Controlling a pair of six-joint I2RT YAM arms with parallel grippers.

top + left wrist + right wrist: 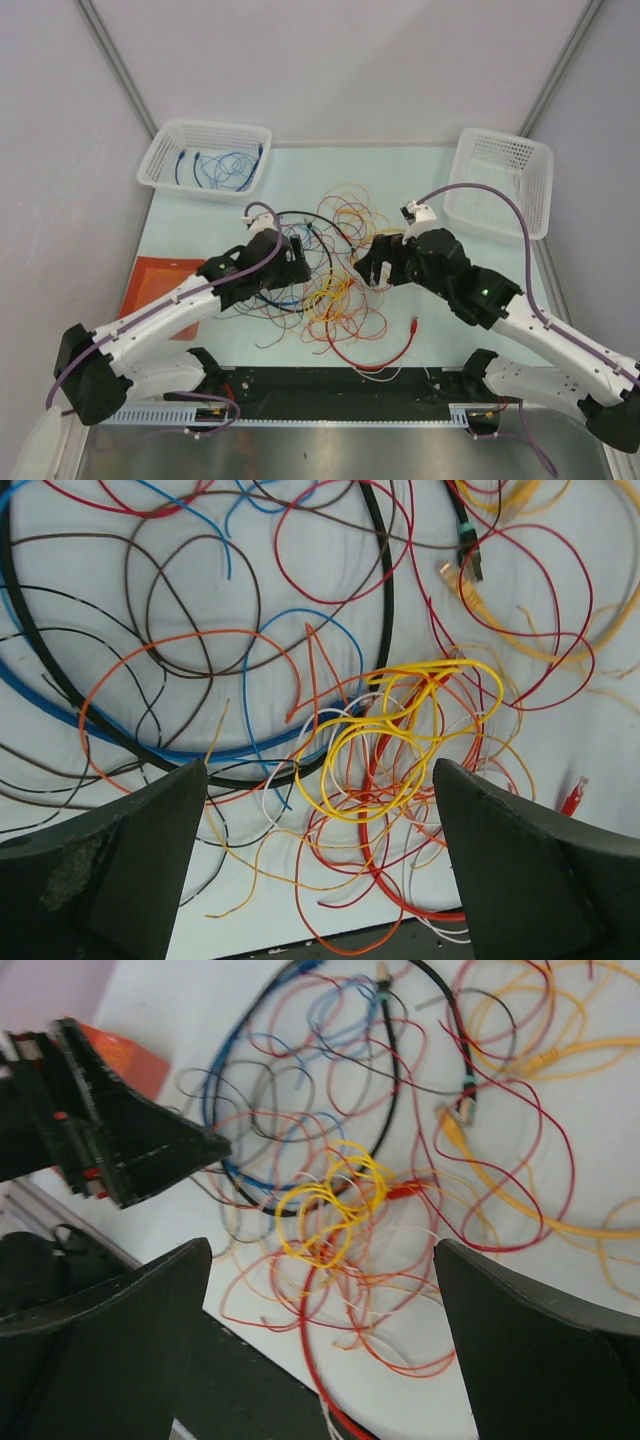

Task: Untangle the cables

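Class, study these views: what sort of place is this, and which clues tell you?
Probably a robotics lab workcell: robot arms bolted to a table, plain partition walls, and plastic baskets near tangled cables.

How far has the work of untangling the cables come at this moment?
Done: a few blue cables lie in the left basket. In hand: nothing; the left gripper and right gripper hang open over the pile. Left: most cables, red, yellow, orange, black, lie tangled mid-table.
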